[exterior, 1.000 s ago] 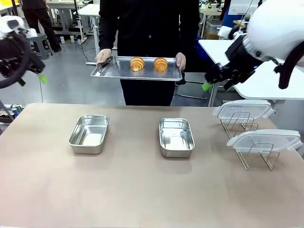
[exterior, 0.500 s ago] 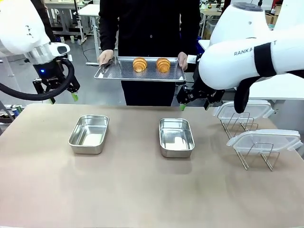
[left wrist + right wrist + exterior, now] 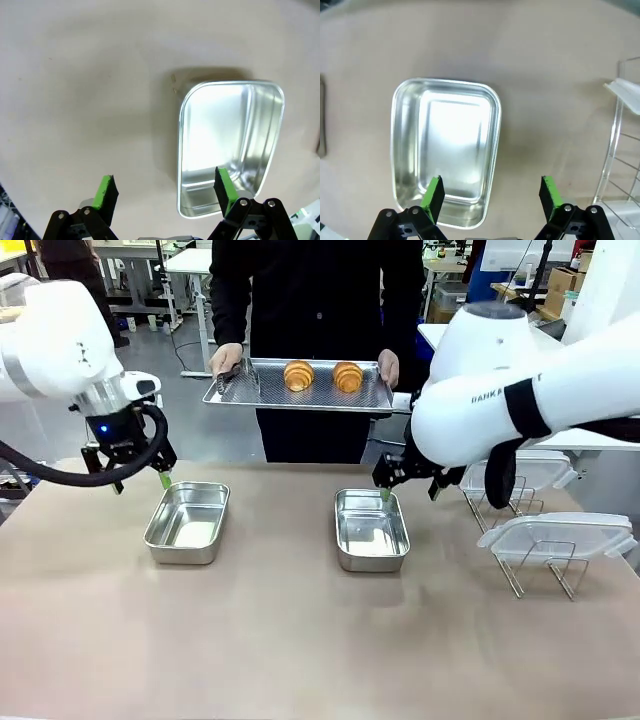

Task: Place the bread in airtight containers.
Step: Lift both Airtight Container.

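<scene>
Nothing's in a container yet. The first croissant (image 3: 298, 375) and the second croissant (image 3: 348, 376) sit side by side on the tray (image 3: 262, 386) the person is holding, well beyond and above both sets of jaws.

The left gripper (image 3: 142, 481) is spread wide with nothing in it. From its own camera, the left pan (image 3: 150, 534) lies ahead of the jaws and off to one side. One pad is over the pan's near corner and the other is over bare table (image 3: 300, 640). The right gripper (image 3: 408, 490) is the same deal, wide and empty. One pad is over the near edge of the right pan (image 3: 372, 566) and the other is off beside it.

Handling-wise, croissants are light, flaky and crush easy. I'd go for a gentle squeeze across the fat middle with the pads on the two long sides. I'd skip the thin tips, since those would probably tear or snap off. The crust isn't slippery, so barely any force should hold it.

Each one looks narrower than the open jaws. From this far off it's hard to be sure how they're angled on the tray, though. The pans look roomy enough to lower one in flat.
</scene>
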Tool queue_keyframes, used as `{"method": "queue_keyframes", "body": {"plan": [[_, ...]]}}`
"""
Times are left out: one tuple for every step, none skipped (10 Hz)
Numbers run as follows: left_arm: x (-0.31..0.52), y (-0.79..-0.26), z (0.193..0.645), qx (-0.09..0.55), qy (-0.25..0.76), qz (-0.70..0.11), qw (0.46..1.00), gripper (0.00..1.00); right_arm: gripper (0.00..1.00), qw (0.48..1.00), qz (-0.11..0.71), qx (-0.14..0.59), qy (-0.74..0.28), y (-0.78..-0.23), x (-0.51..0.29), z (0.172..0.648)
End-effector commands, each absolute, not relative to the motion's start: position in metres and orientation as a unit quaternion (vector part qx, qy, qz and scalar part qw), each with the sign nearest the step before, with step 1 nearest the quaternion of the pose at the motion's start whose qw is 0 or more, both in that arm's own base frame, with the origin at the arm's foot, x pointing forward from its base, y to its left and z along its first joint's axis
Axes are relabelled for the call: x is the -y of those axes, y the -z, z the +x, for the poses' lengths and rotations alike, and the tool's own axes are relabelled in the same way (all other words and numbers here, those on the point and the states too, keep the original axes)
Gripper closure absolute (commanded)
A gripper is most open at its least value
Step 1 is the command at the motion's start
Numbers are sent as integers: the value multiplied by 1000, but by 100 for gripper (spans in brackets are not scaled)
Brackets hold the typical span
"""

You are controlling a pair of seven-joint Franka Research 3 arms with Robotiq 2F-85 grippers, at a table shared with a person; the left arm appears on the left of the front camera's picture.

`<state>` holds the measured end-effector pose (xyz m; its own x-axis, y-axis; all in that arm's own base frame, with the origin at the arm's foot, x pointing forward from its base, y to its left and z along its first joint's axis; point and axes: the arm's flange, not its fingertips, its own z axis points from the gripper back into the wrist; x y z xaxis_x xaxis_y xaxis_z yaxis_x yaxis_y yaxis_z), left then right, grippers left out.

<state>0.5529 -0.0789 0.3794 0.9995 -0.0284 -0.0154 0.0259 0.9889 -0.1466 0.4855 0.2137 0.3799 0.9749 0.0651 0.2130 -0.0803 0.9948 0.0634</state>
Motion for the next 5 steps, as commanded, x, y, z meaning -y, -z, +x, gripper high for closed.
{"method": "queue_keyframes", "body": {"plan": [[88, -371, 535, 1, 15, -84, 996, 0, 0, 992, 30, 118, -25, -360, -217, 481], [91, -360, 534, -4, 19, -82, 996, 0, 0, 992, 28, 118, -23, -351, -216, 479], [96, -349, 532, -10, 20, -72, 997, 0, 0, 993, 29, 113, -16, -340, -217, 478], [99, -344, 528, -10, 20, -56, 998, 0, 0, 994, 32, 104, -14, -330, -217, 478], [101, -341, 525, 0, 20, -45, 999, 0, 0, 994, 33, 100, -13, -323, -218, 477]]}}
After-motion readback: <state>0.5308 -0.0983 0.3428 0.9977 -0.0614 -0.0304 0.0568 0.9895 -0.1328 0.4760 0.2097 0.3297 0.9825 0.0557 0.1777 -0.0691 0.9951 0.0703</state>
